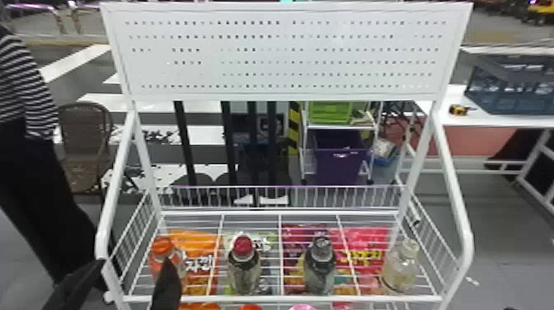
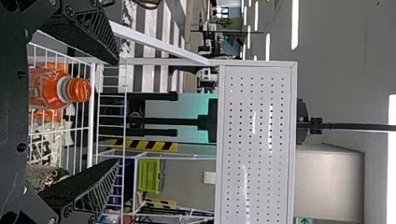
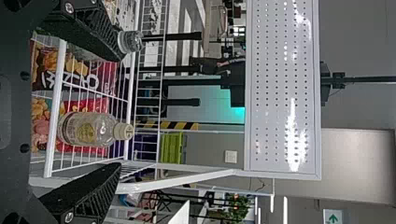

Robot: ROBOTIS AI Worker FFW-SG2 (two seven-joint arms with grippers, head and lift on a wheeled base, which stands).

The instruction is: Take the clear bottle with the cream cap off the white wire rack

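Observation:
The clear bottle with the cream cap (image 1: 400, 270) stands upright at the right end of the white wire rack (image 1: 280, 298). My left gripper (image 1: 135, 264) is open at the rack's front left corner, near the orange-capped bottle (image 1: 161, 251). In the left wrist view the left gripper (image 2: 117, 112) has nothing between its fingers. The right wrist view has my right gripper (image 3: 119, 112) open, with the cream-capped bottle (image 3: 91, 129) in line with the gap, not gripped.
A red-capped bottle (image 1: 244, 266) and a dark-capped bottle (image 1: 320, 266) stand between the end bottles. Snack bags (image 1: 367, 249) lie below the wire shelf. White side posts (image 1: 455, 202) flank the rack, and a perforated panel (image 1: 284, 55) rises above it.

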